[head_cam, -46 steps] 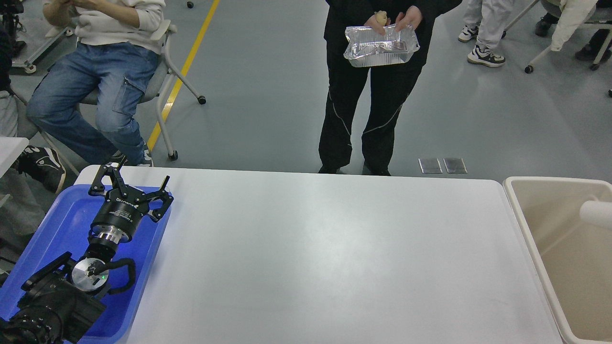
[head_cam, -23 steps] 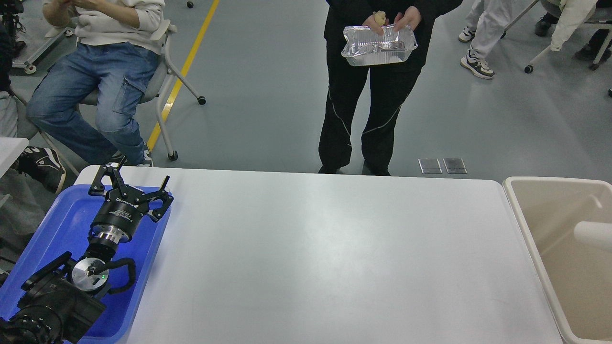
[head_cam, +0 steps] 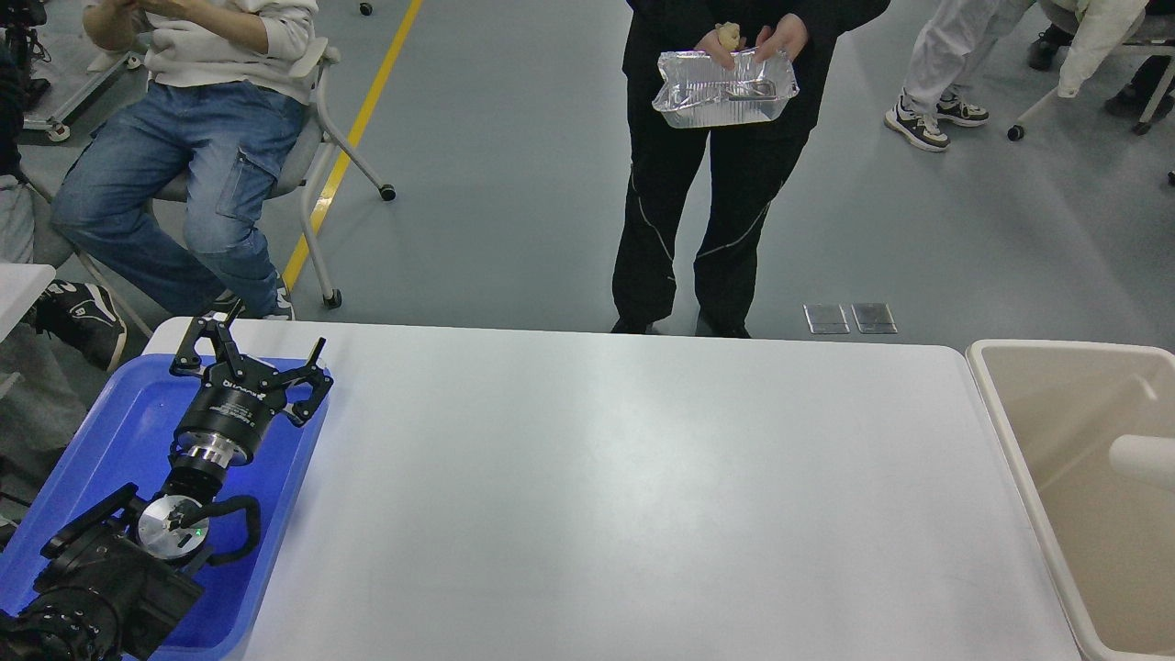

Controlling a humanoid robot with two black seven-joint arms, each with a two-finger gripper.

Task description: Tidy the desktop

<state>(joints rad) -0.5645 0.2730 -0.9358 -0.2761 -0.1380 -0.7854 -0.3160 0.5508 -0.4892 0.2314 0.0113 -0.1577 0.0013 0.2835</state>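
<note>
The left gripper (head_cam: 271, 341) is seen at the far left, held over the blue tray (head_cam: 92, 441), its two fingers spread wide apart with nothing between them. The fingertips reach past the tray's far rim, toward the back left corner of the desktop (head_cam: 643, 496). The tray is set on the left end of the desktop, and the white surface extends away from the gripper to the right. Against the right end of the desktop a beige bin (head_cam: 1010, 431) is placed, and a pale rounded object (head_cam: 1143, 456) is seen above its interior at the right edge of the view; what it is cannot be told. The right gripper is not seen. Beyond the far edge a person in black (head_cam: 707, 202) is standing, and a foil container (head_cam: 725, 87) is held in that person's hands.
</note>
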